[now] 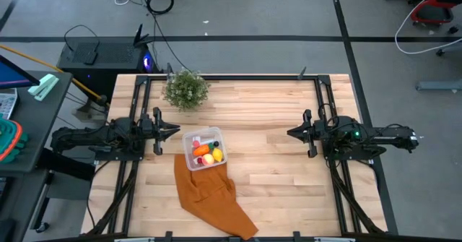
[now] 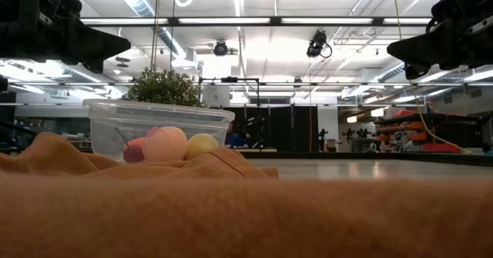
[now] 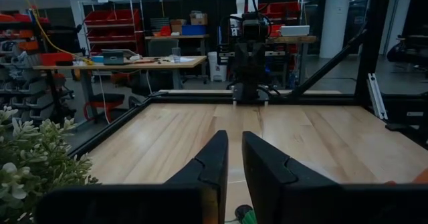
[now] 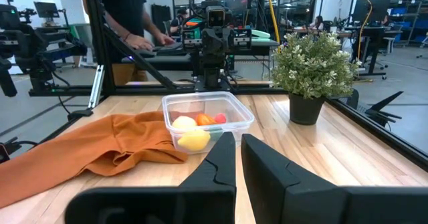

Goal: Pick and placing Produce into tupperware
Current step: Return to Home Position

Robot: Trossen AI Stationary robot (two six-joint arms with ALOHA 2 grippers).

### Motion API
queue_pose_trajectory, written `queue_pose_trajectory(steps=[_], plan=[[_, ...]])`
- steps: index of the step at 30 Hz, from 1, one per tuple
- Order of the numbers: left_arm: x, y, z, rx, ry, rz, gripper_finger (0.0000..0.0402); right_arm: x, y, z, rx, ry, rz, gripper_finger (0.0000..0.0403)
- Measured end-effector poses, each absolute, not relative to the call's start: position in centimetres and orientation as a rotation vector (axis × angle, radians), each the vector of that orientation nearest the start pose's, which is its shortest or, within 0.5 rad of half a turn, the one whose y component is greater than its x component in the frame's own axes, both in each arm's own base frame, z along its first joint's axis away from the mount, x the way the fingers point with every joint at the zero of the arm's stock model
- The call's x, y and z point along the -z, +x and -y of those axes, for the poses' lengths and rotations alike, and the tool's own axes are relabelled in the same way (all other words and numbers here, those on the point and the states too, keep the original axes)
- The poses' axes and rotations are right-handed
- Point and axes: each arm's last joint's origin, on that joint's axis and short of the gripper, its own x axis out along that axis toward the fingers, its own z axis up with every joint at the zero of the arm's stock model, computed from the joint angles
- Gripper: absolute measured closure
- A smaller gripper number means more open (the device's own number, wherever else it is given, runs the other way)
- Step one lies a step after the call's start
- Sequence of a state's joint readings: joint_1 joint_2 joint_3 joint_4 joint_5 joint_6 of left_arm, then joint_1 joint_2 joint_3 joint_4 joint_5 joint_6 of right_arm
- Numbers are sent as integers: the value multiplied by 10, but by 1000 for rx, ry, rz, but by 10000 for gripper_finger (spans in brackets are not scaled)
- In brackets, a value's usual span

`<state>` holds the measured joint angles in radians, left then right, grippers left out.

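High view, looking straight down: the tupperware point(image 1: 188, 152) sits on the wooden table point(image 1: 267, 170), and the produce point(image 1: 206, 154) lies inside it in a small bright heap of orange, yellow, red and pink pieces. A rust-orange cloth point(image 1: 216, 199) lies against the box's near edge and trails away from it toward the table's front. A potted plant point(image 1: 186, 90) stands beyond the box, toward the back rail.

The left gripper point(image 1: 176, 130) hangs just beside the tupperware on its left, at its back corner, off the rim and touching nothing. Its two fingers are drawn close, with only a thin slit between them and nothing held.

The right gripper point(image 1: 290, 133) is well apart from the box on the other side, with bare wood between. It points toward the box, and its fingers are likewise nearly together and hold nothing.

From table height, a pink peach point(image 2: 164, 144) and a yellow piece point(image 2: 202, 145) show through the box's clear wall, and both arms are raised above it.

Beyond the table, a person in dark clothes point(image 4: 124, 10) stands at a bench.
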<state>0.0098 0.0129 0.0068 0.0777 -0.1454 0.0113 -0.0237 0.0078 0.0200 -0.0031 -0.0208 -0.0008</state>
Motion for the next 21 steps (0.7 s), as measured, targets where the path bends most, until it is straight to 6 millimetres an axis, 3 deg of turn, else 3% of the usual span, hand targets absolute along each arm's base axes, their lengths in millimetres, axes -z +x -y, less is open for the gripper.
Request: queue_pose_trajectory(steps=[21], plan=[[-172,97,-5,-156,6,71,353,-169,97,2,3,-1,9,403]])
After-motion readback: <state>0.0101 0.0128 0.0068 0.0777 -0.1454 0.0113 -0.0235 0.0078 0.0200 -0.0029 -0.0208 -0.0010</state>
